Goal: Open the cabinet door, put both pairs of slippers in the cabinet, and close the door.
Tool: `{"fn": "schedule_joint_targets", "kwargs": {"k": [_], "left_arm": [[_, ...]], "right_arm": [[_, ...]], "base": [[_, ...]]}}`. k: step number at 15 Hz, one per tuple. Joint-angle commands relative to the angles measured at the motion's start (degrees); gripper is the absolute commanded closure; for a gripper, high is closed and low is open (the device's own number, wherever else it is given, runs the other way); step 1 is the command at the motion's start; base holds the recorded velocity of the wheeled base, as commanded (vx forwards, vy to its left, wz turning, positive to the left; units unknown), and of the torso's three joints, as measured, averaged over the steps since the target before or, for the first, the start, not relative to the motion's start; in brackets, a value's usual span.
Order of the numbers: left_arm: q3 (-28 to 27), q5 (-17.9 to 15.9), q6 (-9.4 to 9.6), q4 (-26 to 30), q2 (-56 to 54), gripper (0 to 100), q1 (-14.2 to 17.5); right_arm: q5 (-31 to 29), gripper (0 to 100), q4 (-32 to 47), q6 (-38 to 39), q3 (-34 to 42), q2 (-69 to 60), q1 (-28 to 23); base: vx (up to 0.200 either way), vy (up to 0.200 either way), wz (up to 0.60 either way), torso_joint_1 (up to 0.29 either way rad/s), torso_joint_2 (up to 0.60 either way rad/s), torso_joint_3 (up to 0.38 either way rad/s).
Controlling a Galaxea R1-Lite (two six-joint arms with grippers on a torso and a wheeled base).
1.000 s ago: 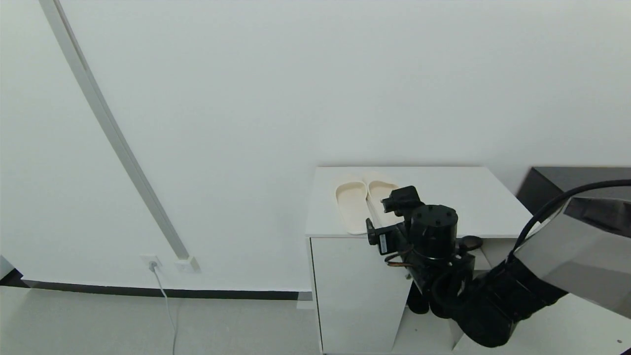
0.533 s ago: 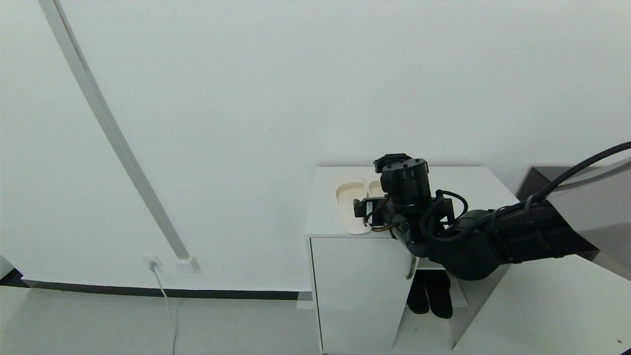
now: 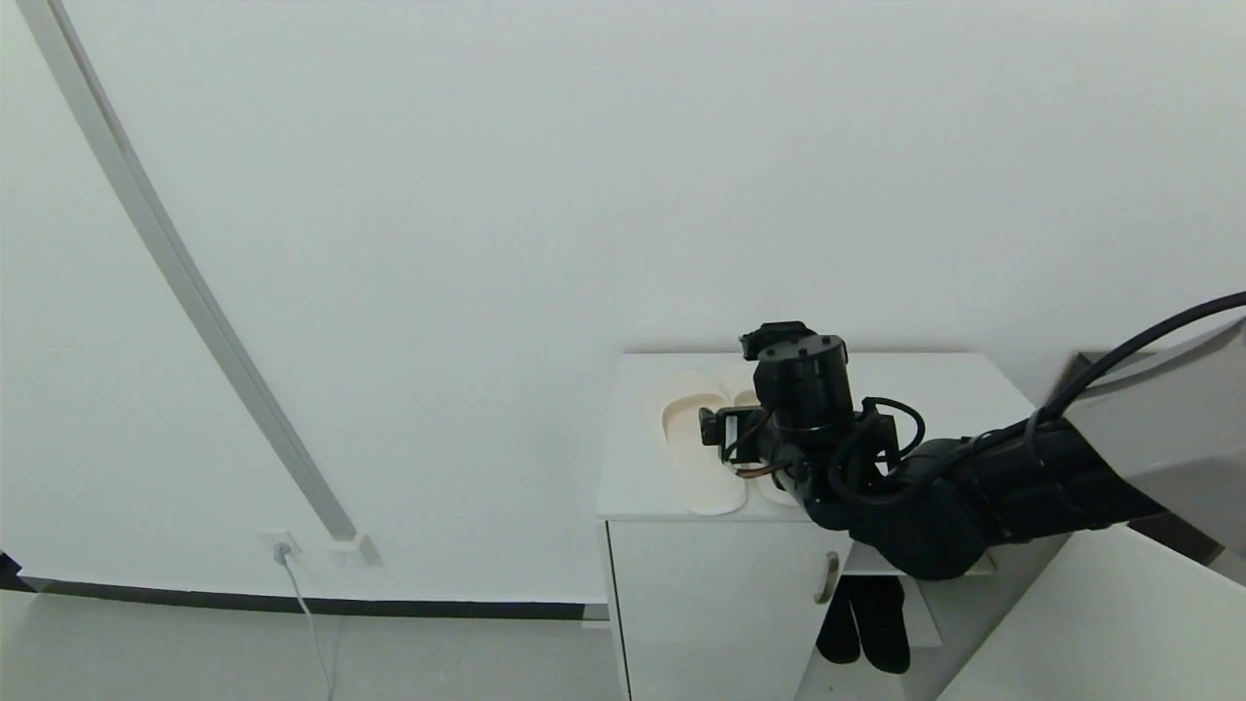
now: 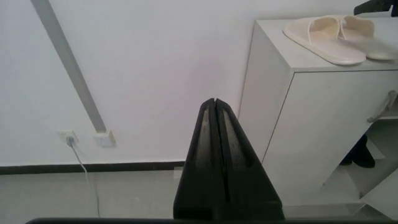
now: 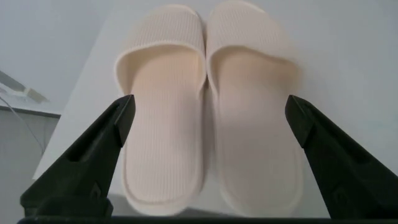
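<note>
My right gripper point(image 5: 209, 106), spread wide, hangs just above the cream slippers point(image 5: 180, 124) on the cabinet top point(image 3: 934, 389), its opening spanning the pair's width, their long axes running straight ahead.

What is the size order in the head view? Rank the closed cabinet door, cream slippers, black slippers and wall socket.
1. closed cabinet door
2. cream slippers
3. black slippers, partly hidden, so their place below the cream pair is unsure
4. wall socket
</note>
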Motion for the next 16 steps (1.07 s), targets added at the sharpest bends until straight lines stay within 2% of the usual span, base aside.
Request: {"fn": "schedule_joint_targets", "kwargs": {"k": [1, 6, 13, 16], "left_arm": [[-0.06, 0.05, -0.11, 0.02, 0.06, 100, -0.02], [-0.06, 0.05, -0.11, 0.02, 0.06, 100, -0.02], [-0.06, 0.05, -0.11, 0.02, 0.06, 100, -0.02], [-0.06, 0.05, -0.11, 0.02, 0.06, 100, -0.02]], "right_arm": [[-0.02, 0, -2.71, -0.29, 3.36, 1.57, 0.61], [1.65, 0, -4.47, -0.38, 2.30, 4.91, 0.43], [2.44, 0, -7.37, -2.93, -5.17, 12.82, -2.65], [2.88, 0, -8.16, -3.99, -11.06, 17.30, -4.14]], "base": [[0.000, 0.000, 0.00, 0.000, 0.00, 0.000], [0.000, 0.000, 0.00, 0.000, 0.00, 0.000], [0.000, 0.000, 0.00, 0.000, 0.00, 0.000], [0.000, 0.000, 0.00, 0.000, 0.00, 0.000]]}}
